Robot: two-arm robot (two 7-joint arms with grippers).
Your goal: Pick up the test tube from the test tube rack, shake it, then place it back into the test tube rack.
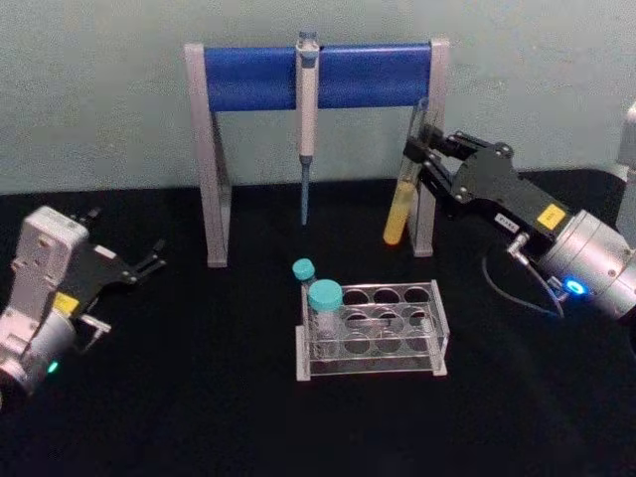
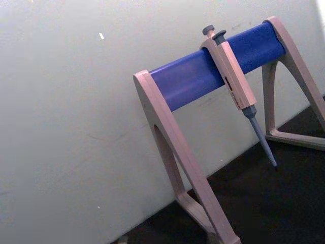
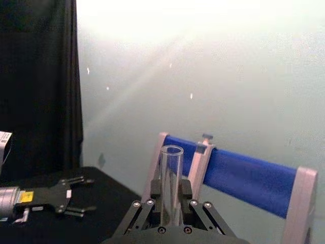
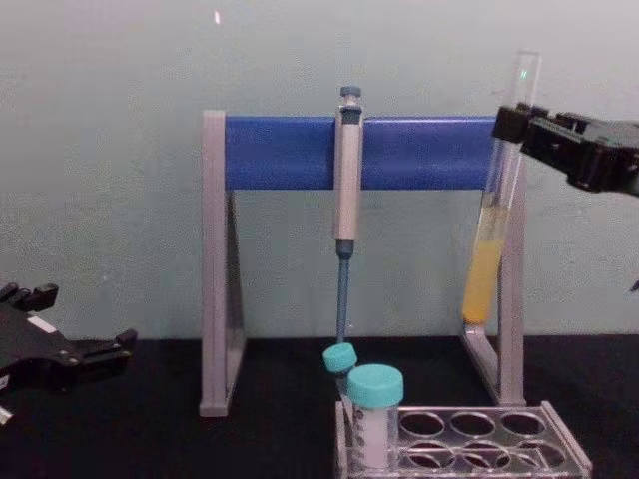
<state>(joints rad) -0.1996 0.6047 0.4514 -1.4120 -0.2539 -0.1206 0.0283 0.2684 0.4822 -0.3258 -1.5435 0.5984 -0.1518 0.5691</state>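
Note:
My right gripper (image 1: 417,151) is shut on the upper part of the test tube (image 1: 404,189) and holds it in the air, up behind the right end of the test tube rack (image 1: 370,371). The tube (image 4: 492,225) hangs nearly upright, a little tilted, with yellow liquid in its lower third, in front of the stand's right leg. In the right wrist view its open mouth (image 3: 171,151) sticks up between the closed fingers of the right gripper (image 3: 171,206). The clear rack (image 4: 469,461) stands on the black table below. My left gripper (image 1: 129,238) rests open at the far left.
Two teal-capped tubes (image 1: 324,298) stand at the rack's left end. Behind the rack rises a grey-and-blue pipette stand (image 1: 318,76) with a pipette (image 1: 307,119) hanging from its bar, close beside the held tube. The left wrist view looks at that stand (image 2: 203,76).

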